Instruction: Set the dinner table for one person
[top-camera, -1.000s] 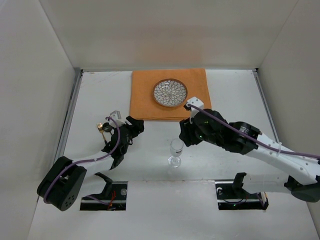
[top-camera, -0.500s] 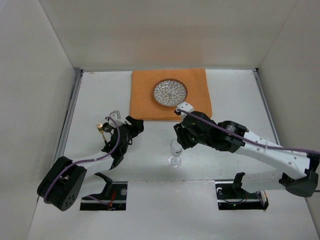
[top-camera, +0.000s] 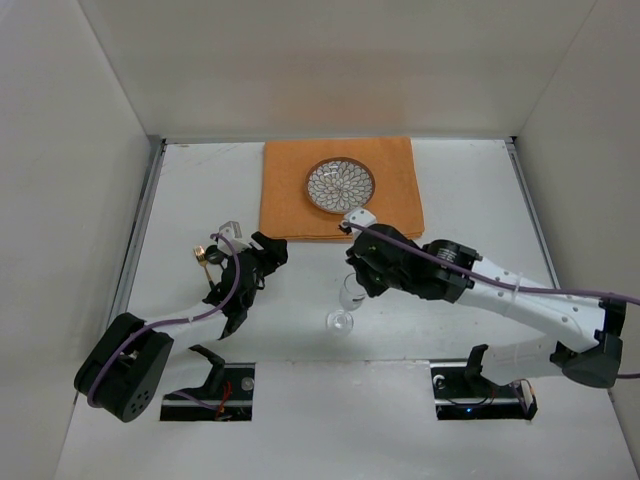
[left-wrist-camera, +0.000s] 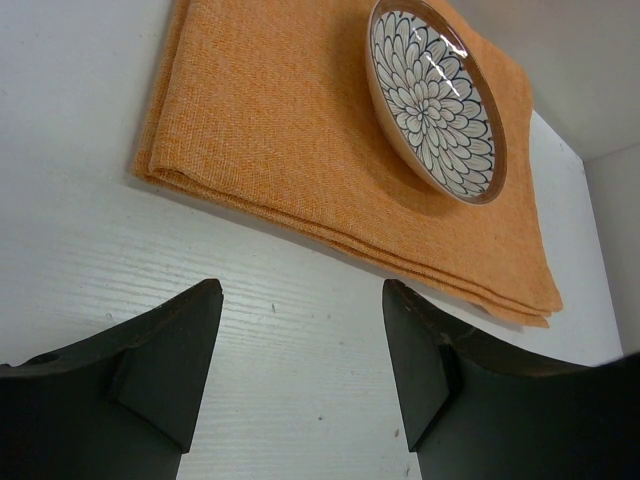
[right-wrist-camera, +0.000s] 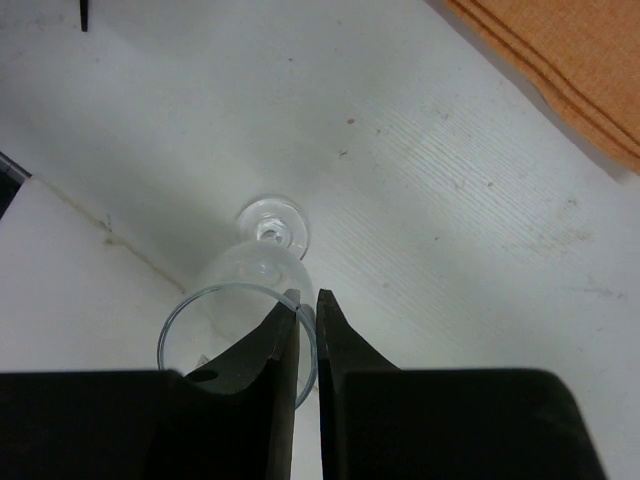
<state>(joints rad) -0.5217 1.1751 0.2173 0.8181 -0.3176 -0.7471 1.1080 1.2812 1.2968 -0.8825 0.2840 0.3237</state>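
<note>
Right gripper (right-wrist-camera: 306, 297) is pinched on the rim of the wine glass (right-wrist-camera: 250, 265), while the left gripper (left-wrist-camera: 300, 370) hangs with jaws wide apart, holding nothing. The step in hand looks like shifting the glass a little, probably still at 6 o'clock of the plate (top-camera: 340, 185), off the orange cloth (top-camera: 285, 190). The next move calls for a lift that brings the stem upright (a rim pinch lets it swing). Seen from above, the glass is at 6 o'clock of the plate, tilted, foot toward 7 o'clock, mouth toward 1 o'clock. The dinner table (top-camera: 200, 190) lies beneath everything, its long axis seemingly 9 to 3 o'clock
</note>
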